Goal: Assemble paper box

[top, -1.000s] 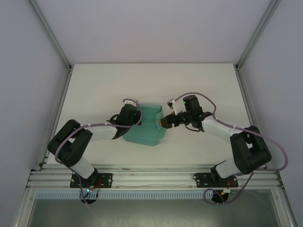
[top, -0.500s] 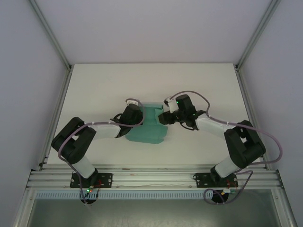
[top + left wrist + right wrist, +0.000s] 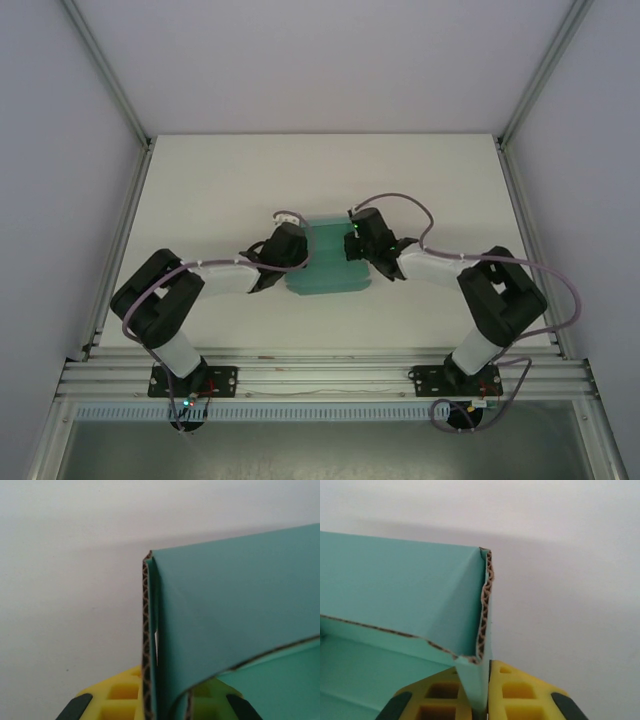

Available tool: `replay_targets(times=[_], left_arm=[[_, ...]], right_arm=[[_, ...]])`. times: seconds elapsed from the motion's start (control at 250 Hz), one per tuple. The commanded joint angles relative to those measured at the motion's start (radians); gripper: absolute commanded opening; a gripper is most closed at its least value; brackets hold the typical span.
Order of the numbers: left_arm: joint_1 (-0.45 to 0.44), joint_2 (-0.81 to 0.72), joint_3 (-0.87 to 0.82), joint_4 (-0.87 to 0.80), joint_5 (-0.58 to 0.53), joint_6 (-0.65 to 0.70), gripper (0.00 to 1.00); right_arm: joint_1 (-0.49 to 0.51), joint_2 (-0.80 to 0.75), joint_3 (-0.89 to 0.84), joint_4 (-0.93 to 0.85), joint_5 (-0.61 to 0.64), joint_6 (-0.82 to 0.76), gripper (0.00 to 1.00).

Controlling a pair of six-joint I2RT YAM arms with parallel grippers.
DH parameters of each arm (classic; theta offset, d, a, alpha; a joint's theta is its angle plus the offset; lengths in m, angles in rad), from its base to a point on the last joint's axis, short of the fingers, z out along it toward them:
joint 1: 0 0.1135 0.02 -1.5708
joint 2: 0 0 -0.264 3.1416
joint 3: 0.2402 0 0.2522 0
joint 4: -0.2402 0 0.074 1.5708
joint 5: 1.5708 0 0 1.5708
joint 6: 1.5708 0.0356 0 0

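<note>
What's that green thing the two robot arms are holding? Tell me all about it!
The paper box is teal-green corrugated card, its wavy brown core showing at cut edges. It is half built: side walls folded upright, top open, base on the white table near its middle. The left gripper pinches its left wall and the right gripper its right wall, jaws shut on the card.

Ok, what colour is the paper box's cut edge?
Brown corrugated cut edge; the paper box is teal-green otherwise. Best in right wrist view.
</note>
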Motion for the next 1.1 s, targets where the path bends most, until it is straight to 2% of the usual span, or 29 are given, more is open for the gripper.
replay_targets(times=[0.0,0.252,0.34,0.42,0.524,0.604,0.7,0.811,0.879,1.095], left_arm=[[-0.012,-0.016,0.032,-0.041,-0.035,-0.025,0.0],[-0.014,-0.036,0.047,-0.095,-0.068,-0.076,0.0],[-0.013,-0.036,0.056,-0.106,-0.072,-0.078,0.0],[-0.014,-0.034,0.061,-0.109,-0.077,-0.076,0.0],[-0.013,-0.021,0.067,-0.107,-0.071,-0.077,0.0],[-0.014,-0.008,0.073,-0.102,-0.065,-0.076,0.0],[-0.014,0.008,0.082,-0.098,-0.063,-0.079,0.0],[-0.014,0.026,0.095,-0.098,-0.076,-0.083,0.0],[-0.014,0.037,0.104,-0.104,-0.092,-0.081,0.0],[-0.012,0.041,0.108,-0.055,-0.101,0.009,0.0]], right_arm=[[0.024,0.049,0.083,-0.131,0.388,0.113,0.06],[0.032,0.188,0.23,-0.465,0.708,0.347,0.03],[0.034,0.228,0.277,-0.554,0.773,0.393,0.03],[0.034,0.238,0.276,-0.527,0.774,0.379,0.02],[0.034,0.217,0.223,-0.351,0.676,0.284,0.03],[0.033,0.18,0.135,-0.106,0.519,0.186,0.07],[0.032,0.139,0.034,0.17,0.343,0.143,0.08],[0.032,0.097,-0.019,0.308,0.212,0.126,0.14],[0.033,0.063,-0.049,0.347,0.153,0.115,0.21],[0.032,-0.118,-0.152,0.333,0.088,0.087,0.7]])
